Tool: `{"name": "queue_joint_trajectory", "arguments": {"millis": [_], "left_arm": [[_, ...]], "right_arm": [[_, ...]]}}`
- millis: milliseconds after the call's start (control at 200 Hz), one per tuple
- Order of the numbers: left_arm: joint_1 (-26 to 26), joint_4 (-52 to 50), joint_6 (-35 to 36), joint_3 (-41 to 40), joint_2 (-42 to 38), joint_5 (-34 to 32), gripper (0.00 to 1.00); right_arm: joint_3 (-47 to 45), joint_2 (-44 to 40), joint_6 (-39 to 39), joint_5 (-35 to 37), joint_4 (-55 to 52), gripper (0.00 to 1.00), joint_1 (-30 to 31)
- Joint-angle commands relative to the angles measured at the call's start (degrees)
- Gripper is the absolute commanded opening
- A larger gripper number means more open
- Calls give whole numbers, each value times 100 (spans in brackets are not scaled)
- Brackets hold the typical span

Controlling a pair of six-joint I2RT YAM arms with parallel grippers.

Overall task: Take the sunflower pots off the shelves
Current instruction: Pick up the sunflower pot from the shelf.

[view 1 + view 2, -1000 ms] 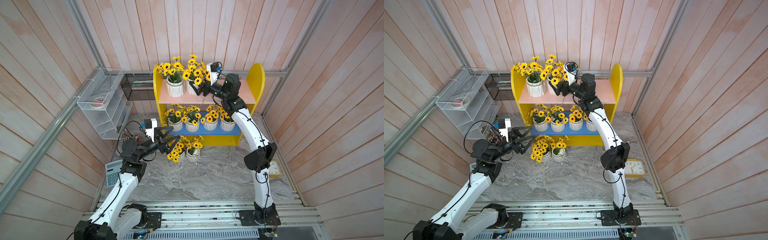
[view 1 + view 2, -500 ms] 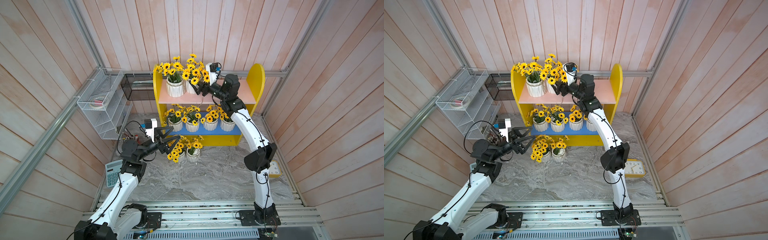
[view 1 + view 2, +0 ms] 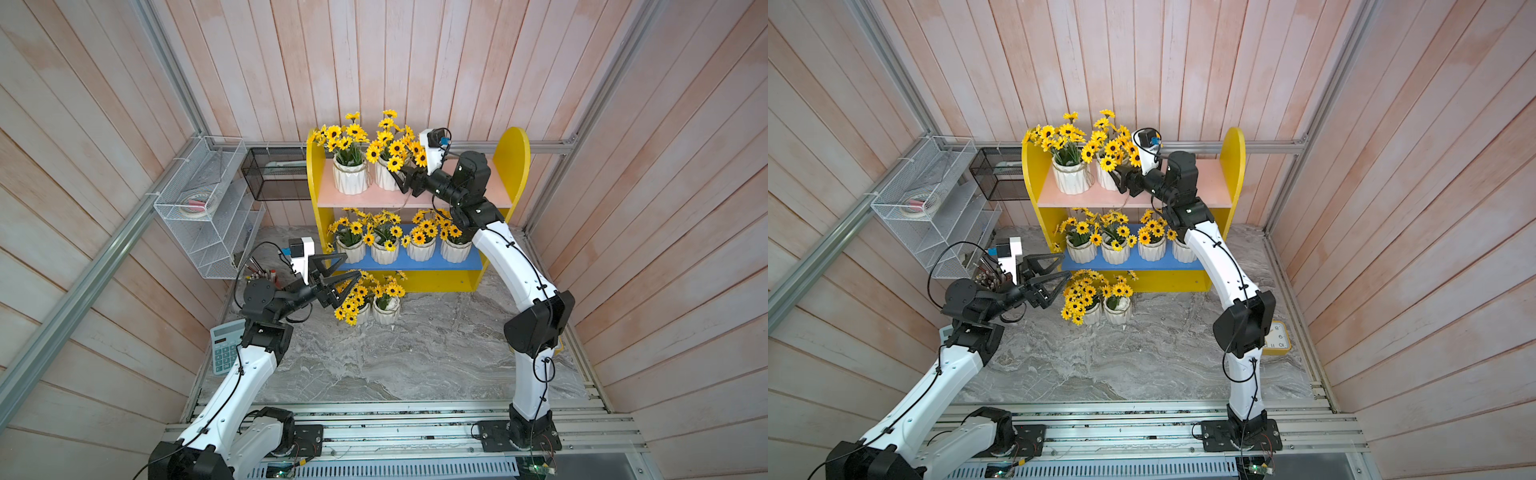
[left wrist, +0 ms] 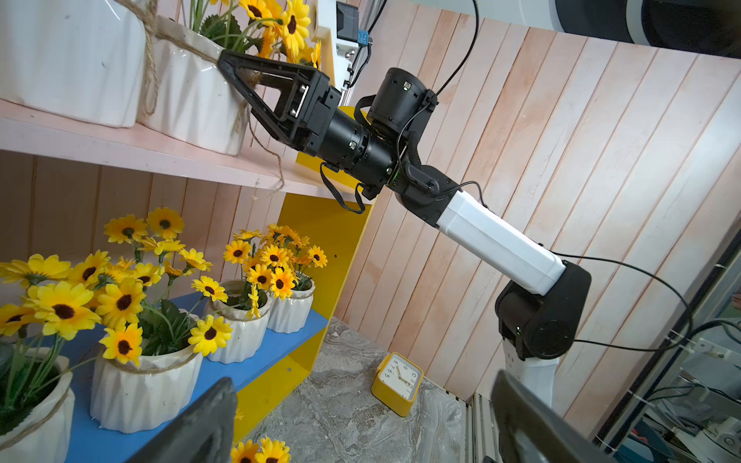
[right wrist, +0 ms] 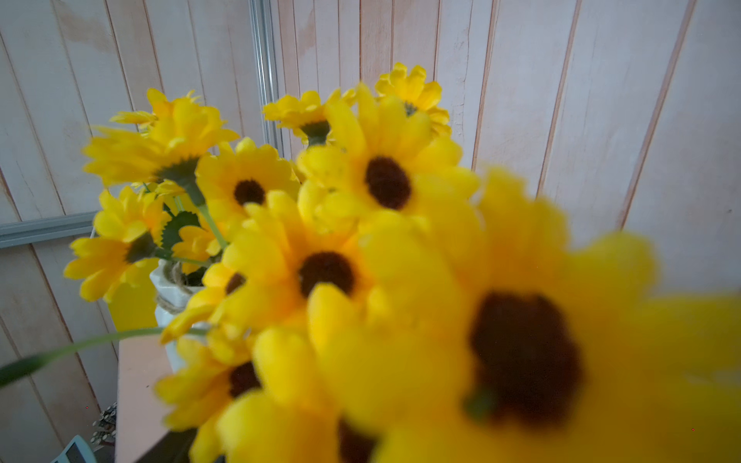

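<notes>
Right fingers: one lies against the near side of the right pot on the pink board, just under its twine. The other is hidden behind the pot. Clamped or merely straddling: cannot tell.

Left fingers: spread wide and holding nothing, above the floor just left of two pots already down.

Pots, location: two on the pink board, four on the blue board, two on the floor in front of the shelves.

Hazards, as judged:
- The left pot stands hard beside its neighbour, so a sideways pull could drag or topple it.
- A loose twine tail hangs over the board's edge and may snag.
- The glazed ribbing could slip in a high, shallow grip.
- Blooms fill the right wrist view, hiding contact.

Surface: grey marbled floor, flat.

Room:
- Pink plank walls and aluminium rails.
- Wire rack and mesh basket, far left.
- Calculator, near left.
- Yellow clock, right.
</notes>
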Motion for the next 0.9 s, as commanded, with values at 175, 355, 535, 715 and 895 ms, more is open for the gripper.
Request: {"name": "queue_joint_trajectory", "arguments": {"millis": [175,355,535,715,895], "left_arm": [[31,126,-41,-32,26,25,100],[31,187,-92,-47,25,45,100],[31,192,-87,-50,34,36,100],[31,187,-94,-45,59,39,100],[31,212,-116,-50,100,63,100]], "right_arm": [[-646,-460,-262,142,-312,49,-62],[-1110,-785,-198,257,-139,56,-154],[-1064,-732,-180,23,-256,92,-105],[-1013,-605,-270,67,-271,98,4],[-953,-497,-207,264,-18,98,48]]}}
